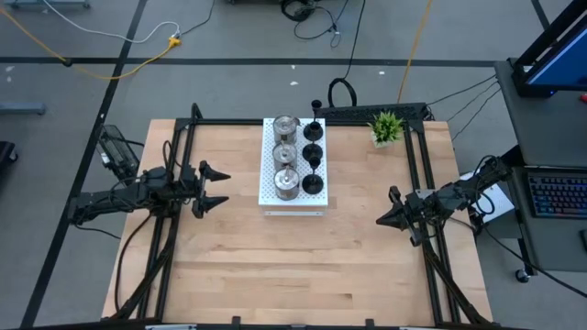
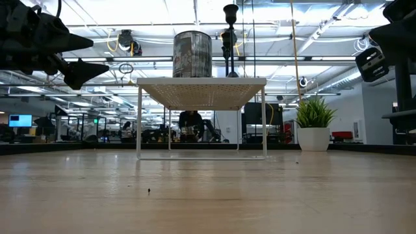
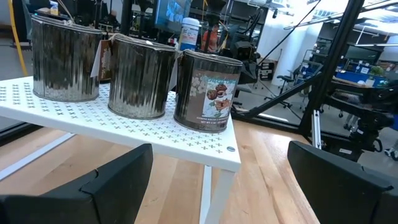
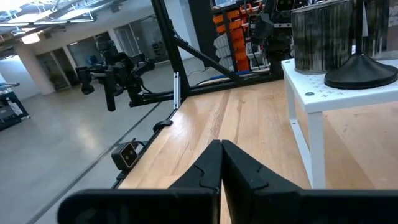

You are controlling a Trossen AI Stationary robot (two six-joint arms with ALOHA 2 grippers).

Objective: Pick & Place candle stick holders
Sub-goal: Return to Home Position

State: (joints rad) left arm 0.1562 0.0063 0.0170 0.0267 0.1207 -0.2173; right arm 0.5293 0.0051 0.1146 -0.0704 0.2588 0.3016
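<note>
On my left, the left gripper (image 1: 223, 188) hovers over the counter (image 1: 275, 266), just left of the white shelf (image 1: 269, 197), arm stretched level, fingers spread wide and holding nothing. Its wrist view looks between them at the silver cans, three in a row along the shelf's left side; the near-end one shows a printed label. From above I count those three silver in one column; just right of them the black candle stick holders (image 1: 313, 157) form a second column, three as far as I can make out, each with a small cup on a thin stem. The low view tells me the shelf stands on thin legs, raised off the counter. A green plant (image 1: 386, 126) sits at the far right. On my right, the right gripper (image 1: 385, 220) hangs well apart from the shelf, fingers pressed together, empty.
</note>
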